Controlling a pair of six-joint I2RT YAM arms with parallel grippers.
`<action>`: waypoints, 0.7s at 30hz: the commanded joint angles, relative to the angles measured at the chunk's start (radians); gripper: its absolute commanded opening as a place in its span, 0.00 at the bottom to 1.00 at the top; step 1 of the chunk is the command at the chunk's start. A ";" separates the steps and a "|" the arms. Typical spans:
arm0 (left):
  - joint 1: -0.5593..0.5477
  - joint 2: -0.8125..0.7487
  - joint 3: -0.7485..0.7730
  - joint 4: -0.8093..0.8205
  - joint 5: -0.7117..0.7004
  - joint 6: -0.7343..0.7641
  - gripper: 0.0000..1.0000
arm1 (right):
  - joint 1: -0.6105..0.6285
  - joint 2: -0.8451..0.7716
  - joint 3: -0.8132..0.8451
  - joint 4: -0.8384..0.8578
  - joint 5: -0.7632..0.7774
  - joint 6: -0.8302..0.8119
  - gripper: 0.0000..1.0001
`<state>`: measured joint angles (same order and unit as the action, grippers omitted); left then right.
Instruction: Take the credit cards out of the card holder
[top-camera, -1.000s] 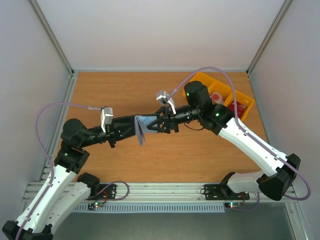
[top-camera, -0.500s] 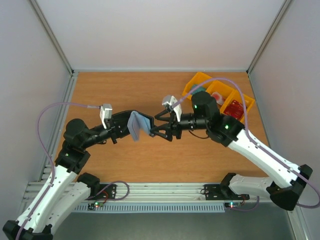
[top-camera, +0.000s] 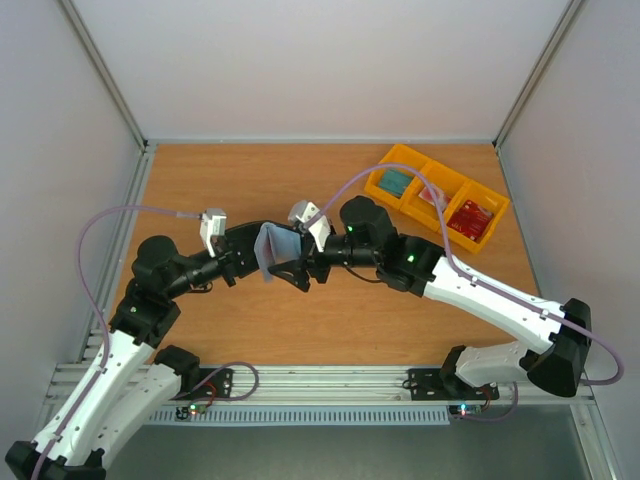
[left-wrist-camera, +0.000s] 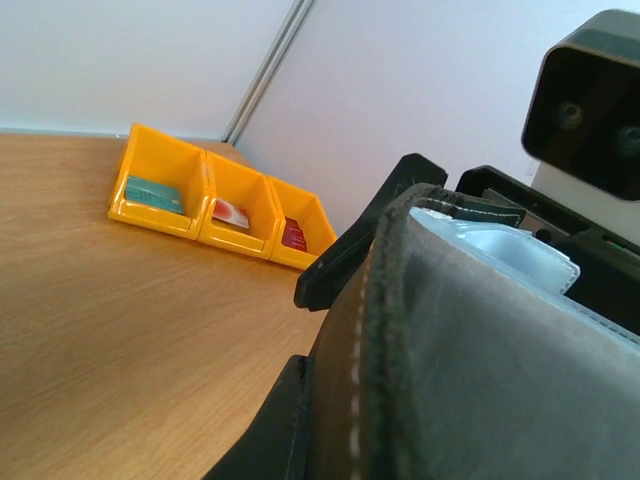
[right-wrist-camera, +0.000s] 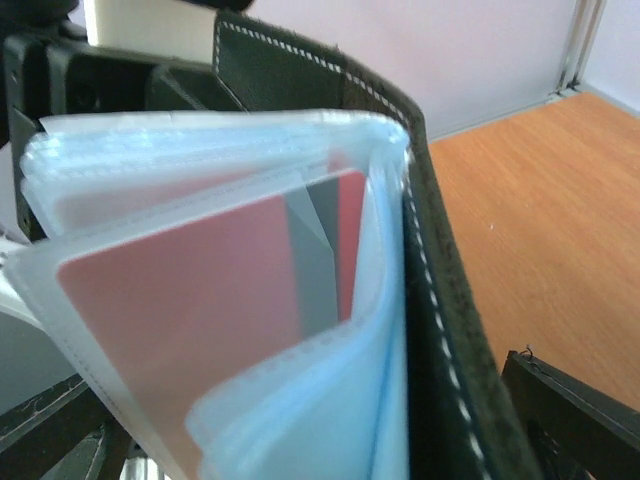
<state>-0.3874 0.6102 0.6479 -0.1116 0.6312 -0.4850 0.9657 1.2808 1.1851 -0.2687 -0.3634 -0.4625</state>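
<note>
Top external view puts the task partway done, by my reading. The yellow tray at the far right of the worktop has one card in each compartment: a teal card, a pale card and a dark-red card.

The card holder is held clear of the worktop near its middle, with the left hand clamped on its leather cover. In the right wrist view a red card with a grey band still sits inside the clear sleeves, so at least that one is left to pull.

Both arms reach inward and meet at the holder. The right hand has its jaws spread wide and grips nothing; its fingers stand either side of the fanned sleeves.
</note>
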 joint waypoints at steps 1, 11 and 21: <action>0.004 -0.006 0.011 0.061 -0.006 -0.008 0.00 | 0.018 -0.004 0.021 0.087 0.023 0.026 0.98; 0.004 -0.002 0.003 0.057 -0.018 0.004 0.00 | 0.032 0.020 0.042 0.079 -0.026 0.015 0.98; 0.004 -0.001 0.006 0.062 -0.005 0.008 0.00 | 0.036 0.015 0.065 0.023 0.024 -0.024 0.84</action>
<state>-0.3874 0.6102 0.6476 -0.1104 0.6201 -0.4854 0.9943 1.3106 1.2179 -0.2276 -0.3592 -0.4599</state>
